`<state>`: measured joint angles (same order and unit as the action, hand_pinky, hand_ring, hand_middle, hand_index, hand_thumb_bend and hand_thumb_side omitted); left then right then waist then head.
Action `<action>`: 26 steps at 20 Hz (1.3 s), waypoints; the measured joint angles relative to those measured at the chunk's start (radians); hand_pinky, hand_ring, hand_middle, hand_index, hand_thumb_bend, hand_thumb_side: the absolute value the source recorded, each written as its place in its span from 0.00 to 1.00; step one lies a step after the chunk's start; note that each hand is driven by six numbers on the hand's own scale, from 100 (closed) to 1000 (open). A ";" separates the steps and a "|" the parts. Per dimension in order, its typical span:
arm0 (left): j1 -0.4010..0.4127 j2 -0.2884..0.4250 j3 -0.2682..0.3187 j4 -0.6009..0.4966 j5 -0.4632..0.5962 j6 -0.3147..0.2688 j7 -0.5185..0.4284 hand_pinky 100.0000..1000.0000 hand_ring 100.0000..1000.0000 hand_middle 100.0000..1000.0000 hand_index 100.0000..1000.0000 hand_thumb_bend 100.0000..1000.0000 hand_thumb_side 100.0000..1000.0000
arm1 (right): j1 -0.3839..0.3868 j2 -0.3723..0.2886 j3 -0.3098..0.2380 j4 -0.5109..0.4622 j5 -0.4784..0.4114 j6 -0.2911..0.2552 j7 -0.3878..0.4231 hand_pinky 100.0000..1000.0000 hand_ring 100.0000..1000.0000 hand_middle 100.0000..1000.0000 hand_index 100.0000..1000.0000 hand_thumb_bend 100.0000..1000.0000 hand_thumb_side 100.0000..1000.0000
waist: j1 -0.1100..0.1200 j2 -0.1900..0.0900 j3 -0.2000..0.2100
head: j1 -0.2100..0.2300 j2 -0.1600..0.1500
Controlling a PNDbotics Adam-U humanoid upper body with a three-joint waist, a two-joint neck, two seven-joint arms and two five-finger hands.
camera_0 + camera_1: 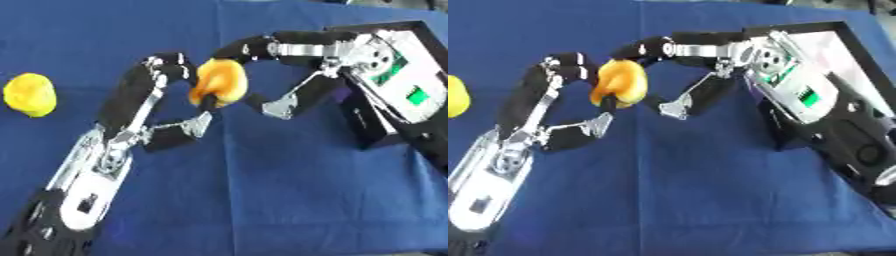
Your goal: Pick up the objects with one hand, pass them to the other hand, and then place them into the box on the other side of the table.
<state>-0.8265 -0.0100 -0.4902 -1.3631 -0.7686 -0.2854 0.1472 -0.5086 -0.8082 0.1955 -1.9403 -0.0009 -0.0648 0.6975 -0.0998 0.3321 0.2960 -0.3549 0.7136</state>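
left hand (166, 100) curls round one orange-yellow rounded object (219, 80), held above the blue-clothed bench (262, 200), right hand open beside it. a yellow lump (30, 94) lies far left; a black-rimmed box (846, 37) sits right.

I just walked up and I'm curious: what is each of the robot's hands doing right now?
Left hand: fingers curled round the orange-yellow object, holding it above the table.
Right hand: fingers spread open at the same object from the other side.
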 measured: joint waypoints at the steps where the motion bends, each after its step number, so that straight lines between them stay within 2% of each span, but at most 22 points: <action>1: 0.000 0.000 0.000 0.003 -0.002 0.000 0.000 0.73 0.52 0.47 0.38 0.00 0.24 | 0.000 0.001 0.000 -0.001 -0.005 0.003 0.005 0.94 1.00 0.94 1.00 0.00 0.15 | 0.000 0.001 0.000 | 0.000 0.000; 9: -0.001 -0.013 0.000 0.026 -0.009 -0.011 0.010 0.73 0.52 0.47 0.38 0.00 0.24 | 0.000 0.003 0.000 -0.007 -0.021 0.035 0.000 0.94 1.00 0.94 1.00 0.00 0.14 | 0.000 0.008 0.004 | -0.008 -0.001; 26: -0.002 -0.017 -0.013 0.013 -0.024 -0.028 0.041 0.72 0.52 0.47 0.38 0.00 0.19 | 0.007 0.005 0.000 0.006 0.027 0.018 -0.031 0.94 1.00 0.93 1.00 0.00 0.17 | -0.004 0.008 0.005 | -0.013 -0.001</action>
<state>-0.8290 -0.0273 -0.5027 -1.3500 -0.7930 -0.3134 0.1879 -0.5012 -0.8033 0.1958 -1.9346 0.0258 -0.0467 0.6661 -0.1037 0.3402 0.3011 -0.3684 0.7126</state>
